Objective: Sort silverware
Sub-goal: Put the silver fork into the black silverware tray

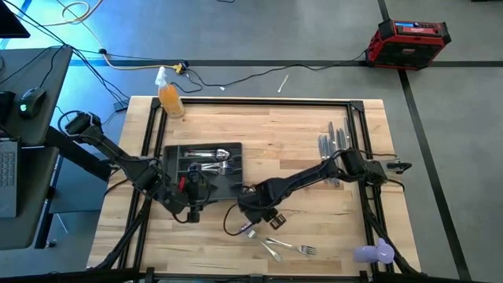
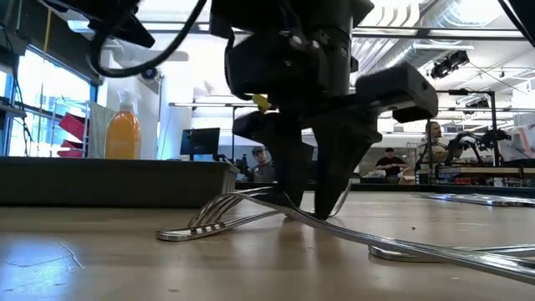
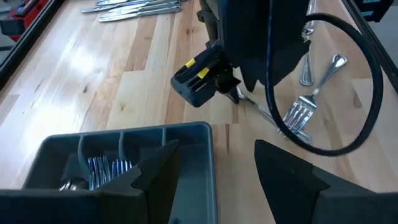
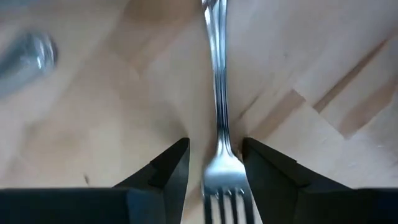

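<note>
Two robot arms work at a wooden table (image 1: pixel 299 134) with forks, knives and a tray.

The dark grey tray (image 1: pixel 174 153) sits left of the middle with some silverware (image 1: pixel 211 161) inside. The left gripper (image 3: pixel 217 168) hangs by the tray's near edge, fingers wide apart, holding nothing. The right gripper (image 4: pixel 214 165) is down at the table's near middle, fingers pressed on a fork (image 4: pixel 217 124). More forks (image 1: pixel 287 248) lie near it. Knives (image 1: pixel 334 141) lie at the far right.

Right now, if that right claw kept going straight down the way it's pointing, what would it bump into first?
The fork lying between the right gripper fingers, then the wooden table right under it. The tips already look down at the tabletop in the low view.
</note>
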Robot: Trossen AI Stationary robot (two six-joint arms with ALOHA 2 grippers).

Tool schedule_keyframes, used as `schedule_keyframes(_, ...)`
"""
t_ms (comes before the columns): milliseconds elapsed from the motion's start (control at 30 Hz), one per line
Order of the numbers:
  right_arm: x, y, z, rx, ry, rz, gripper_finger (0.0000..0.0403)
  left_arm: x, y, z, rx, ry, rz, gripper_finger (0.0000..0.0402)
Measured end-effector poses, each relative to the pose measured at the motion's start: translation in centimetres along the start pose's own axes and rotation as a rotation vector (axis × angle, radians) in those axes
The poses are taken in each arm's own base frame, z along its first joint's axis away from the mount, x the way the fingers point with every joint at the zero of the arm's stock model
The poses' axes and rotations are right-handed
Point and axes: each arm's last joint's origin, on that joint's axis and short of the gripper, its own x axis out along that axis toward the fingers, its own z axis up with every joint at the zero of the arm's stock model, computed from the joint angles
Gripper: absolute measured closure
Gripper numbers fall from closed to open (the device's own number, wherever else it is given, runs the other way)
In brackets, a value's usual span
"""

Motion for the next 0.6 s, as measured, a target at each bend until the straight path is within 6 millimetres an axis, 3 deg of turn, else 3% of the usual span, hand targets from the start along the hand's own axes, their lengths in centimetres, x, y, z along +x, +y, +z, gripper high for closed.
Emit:
schedule_keyframes(233, 1.1, 1.6, 0.6, 0.06, -0.05, -0.082, 0.0279, -0.3, -0.3, -0.1, 0.004, -0.015, 0.017, 0.0216)
schedule_keyframes(367, 1.8, 2.7, 0.6, 0.097, -0.031, -0.143, 0.0348, -0.5, -0.6, -0.2, 0.008, -0.023, 0.021, 0.0216)
schedule_keyframes(433, 1.5, 3.1, 0.7, 0.116, -0.031, -0.153, 0.0387, -0.5, -0.6, -0.2, 0.01, -0.026, 0.027, 0.0216)
schedule_keyframes(600, -1.1, 3.4, 0.5, 0.211, -0.023, -0.2, 0.0399, -0.8, -0.9, -0.2, -0.004, -0.051, 0.064, 0.0216)
